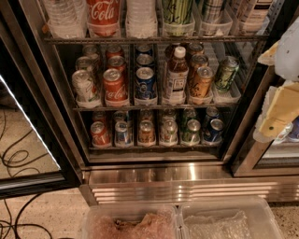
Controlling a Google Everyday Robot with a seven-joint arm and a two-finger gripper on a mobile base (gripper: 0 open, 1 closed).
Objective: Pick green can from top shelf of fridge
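The hand point(281, 106) sits at the right edge of the frame, about mid-height. It shows as a blurred shape of pale yellow and white, in front of the fridge's right door frame. It is spread wide, and it touches no drink.

Nearest to it, at the right end of the middle wire shelf, a dark green tin point(226, 72) leans in a clear tray. Leftward on that shelf stand a gold can point(202, 81), a white-capped bottle point(176, 74), a blue can point(145, 83), a red cola can point(115, 85) and a pale can point(84, 86), with more cans behind them.

The green can point(176, 11) is on the highest shelf in view, upper middle of the frame, up and to the left of the hand and well apart from it. Only its lower part shows, striped green, probably a tall can. Left of it are a clear bottle point(140, 16), a Coca-Cola container point(103, 14) and another clear bottle point(63, 16).

The lowest shelf holds a row of small cans point(154, 131). Below it runs the ribbed steel base of the fridge point(177, 184). The open glass door point(28, 140) fills the left side, with cables point(16, 158) on the speckled floor. Two clear plastic bins point(224, 223) lie along the bottom edge
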